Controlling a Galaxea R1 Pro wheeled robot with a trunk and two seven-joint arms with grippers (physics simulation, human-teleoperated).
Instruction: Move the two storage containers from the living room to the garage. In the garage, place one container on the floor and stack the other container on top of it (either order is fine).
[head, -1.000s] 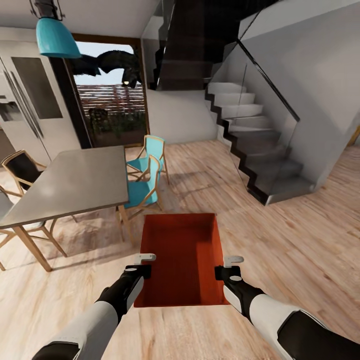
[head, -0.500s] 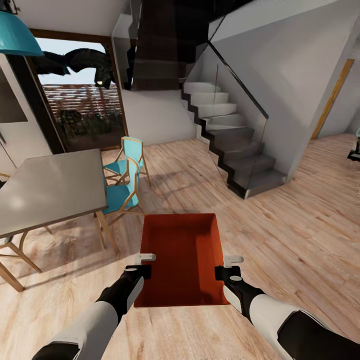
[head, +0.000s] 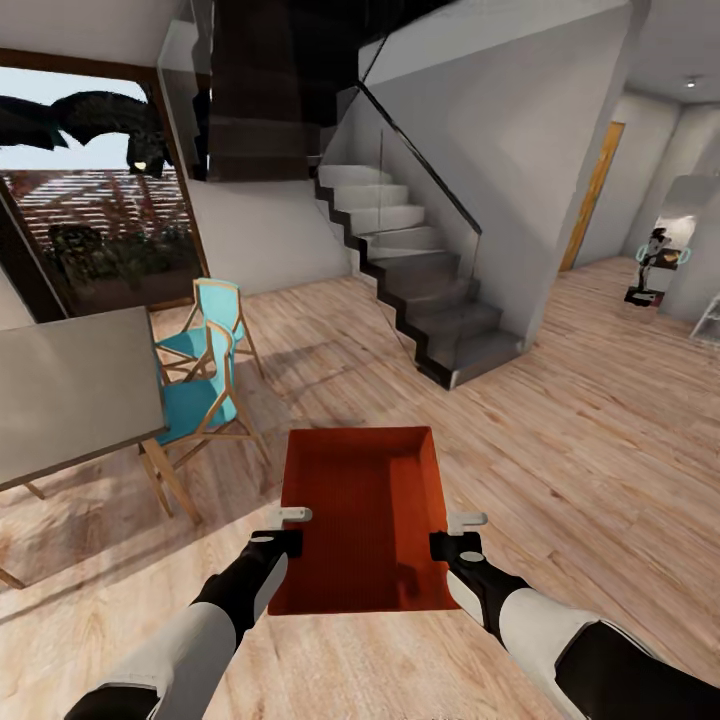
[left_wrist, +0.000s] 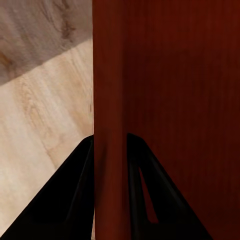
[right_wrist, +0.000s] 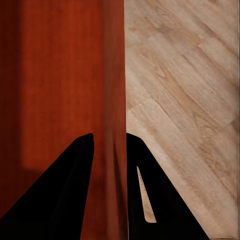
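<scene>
One orange-red storage container (head: 360, 510), topless with thin walls, is held level above the light wood-plank floor in front of me. My left gripper (head: 285, 530) is shut on its left wall and my right gripper (head: 455, 535) on its right wall. In the left wrist view the black fingers (left_wrist: 82, 165) of the left gripper (left_wrist: 110, 145) pinch the container's wall (left_wrist: 110, 75). The right wrist view shows the right gripper (right_wrist: 110, 142) clamped the same way on the other wall (right_wrist: 114, 75). The garage is out of view.
A grey dining table (head: 70, 390) with teal chairs (head: 200, 400) stands at the left. A dark staircase (head: 430, 290) with a glass rail rises ahead. Wood-plank floor (head: 590, 430) runs to the right toward a wooden door (head: 592, 195) and a mirror (head: 662, 262).
The whole view has swung to the right, so the table and chairs slid left in the picture and the hallway appeared. The container and both grippers keep the same hold.
</scene>
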